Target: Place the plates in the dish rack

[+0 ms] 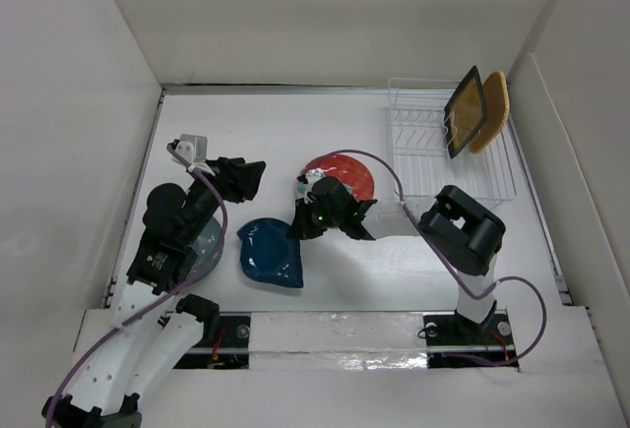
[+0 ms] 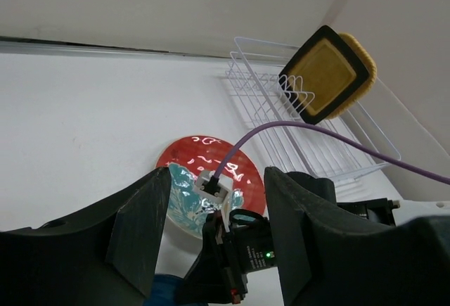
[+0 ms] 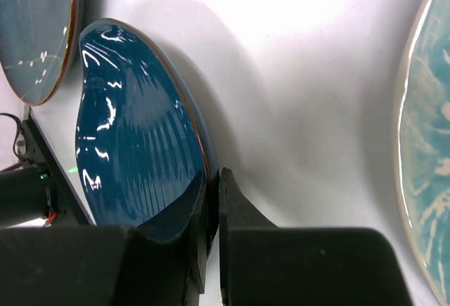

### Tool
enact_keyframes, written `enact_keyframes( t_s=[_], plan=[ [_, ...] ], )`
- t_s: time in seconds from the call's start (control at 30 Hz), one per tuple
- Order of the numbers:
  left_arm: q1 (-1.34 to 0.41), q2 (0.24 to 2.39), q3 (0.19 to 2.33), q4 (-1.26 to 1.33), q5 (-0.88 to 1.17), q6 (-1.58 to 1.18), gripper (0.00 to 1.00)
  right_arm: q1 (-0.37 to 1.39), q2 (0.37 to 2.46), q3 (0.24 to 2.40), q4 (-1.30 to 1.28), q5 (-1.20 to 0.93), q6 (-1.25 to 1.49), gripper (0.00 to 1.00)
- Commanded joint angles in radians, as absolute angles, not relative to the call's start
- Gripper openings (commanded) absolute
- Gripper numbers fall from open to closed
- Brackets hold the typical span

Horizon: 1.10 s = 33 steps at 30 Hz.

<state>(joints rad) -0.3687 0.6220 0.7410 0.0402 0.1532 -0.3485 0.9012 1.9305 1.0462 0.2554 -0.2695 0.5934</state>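
Note:
My right gripper (image 3: pixel 213 179) is shut on the rim of the dark blue leaf-shaped plate (image 3: pixel 133 144), which lies on the table's middle (image 1: pixel 268 251); from above the right gripper (image 1: pixel 298 225) sits at that plate's right edge. The red plate with teal flowers (image 1: pixel 345 174) lies just behind it. The teal-grey plate (image 1: pixel 209 243) is half hidden under my left arm. My left gripper (image 1: pixel 248 180) hovers open and empty, its fingers (image 2: pixel 140 228) framing the red plate (image 2: pixel 200 153). The yellow square plate (image 1: pixel 465 111) and the orange plate (image 1: pixel 494 109) stand upright in the white dish rack (image 1: pixel 448 157).
White walls enclose the table on three sides. The rack (image 2: pixel 309 144) sits against the right wall at the back. A purple cable (image 2: pixel 316 129) runs from my right wrist across the rack's front. My right arm's elbow (image 1: pixel 463 226) stands just in front of the rack.

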Motion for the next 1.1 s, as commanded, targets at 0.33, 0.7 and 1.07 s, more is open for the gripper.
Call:
enact_keyframes(
  t_s=[0.33, 0.7, 1.07],
  plan=[
    [-0.365, 0.543, 0.761, 0.075, 0.164, -0.341, 0.53, 0.704, 1.484, 1.216, 0.109, 0.033, 0.359, 0.00],
    [-0.414, 0.482, 0.765, 0.075, 0.252, -0.348, 0.56, 0.375, 1.522, 1.621, -0.133, 0.659, -0.009, 0.00],
    [-0.482, 0.419, 0.761, 0.055, 0.230, -0.334, 0.59, 0.262, 1.773, 1.965, -0.195, 0.939, -0.397, 0.00]
  ],
)
